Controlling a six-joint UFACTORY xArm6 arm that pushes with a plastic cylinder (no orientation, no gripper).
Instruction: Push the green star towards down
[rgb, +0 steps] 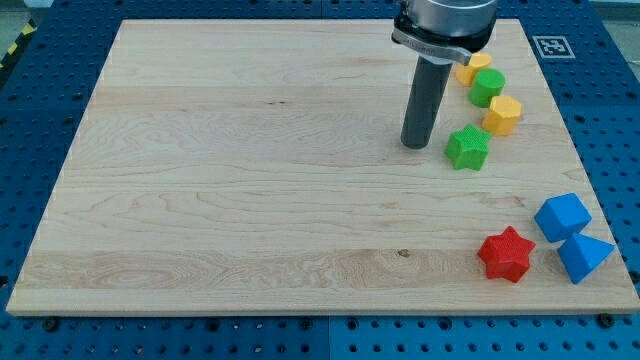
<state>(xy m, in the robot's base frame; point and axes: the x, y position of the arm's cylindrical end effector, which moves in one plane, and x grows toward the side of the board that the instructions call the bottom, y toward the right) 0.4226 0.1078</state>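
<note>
The green star (467, 148) lies on the wooden board (250, 180) at the view's upper right. My tip (415, 146) rests on the board just to the star's left, a small gap apart from it. The dark rod rises from the tip to the arm's head at the view's top.
Above the star lie a yellow block (474, 67), a green round block (488, 87) and a yellow hexagonal block (503, 115). At the lower right lie a red star (505, 254), a blue cube-like block (562, 216) and a blue triangular block (583, 256) near the board's right edge.
</note>
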